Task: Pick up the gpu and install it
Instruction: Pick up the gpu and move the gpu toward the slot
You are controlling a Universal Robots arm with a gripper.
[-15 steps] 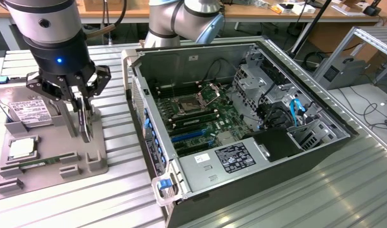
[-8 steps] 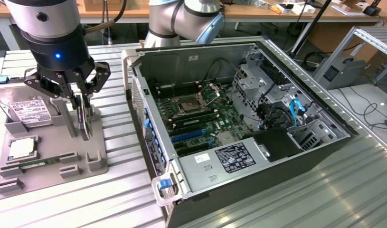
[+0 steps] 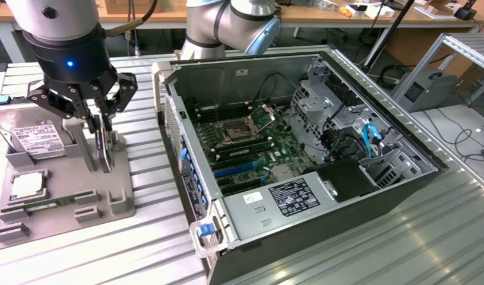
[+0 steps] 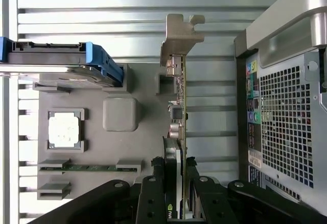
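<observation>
Slatted metal table [image 3: 369, 249], grey holder [image 3: 119, 199], computer case [image 3: 242, 74]

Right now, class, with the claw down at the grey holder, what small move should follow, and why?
Probably a straight lift: the claw seems closed on the gpu, which stands on edge in the grey holder, so pulling sideways could jam it.

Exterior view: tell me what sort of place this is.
Likely a robotics lab bench for PC assembly: an open PC case on a slatted metal table, a grey tray of parts, and the gripper closed on the gpu standing in that tray.
</observation>
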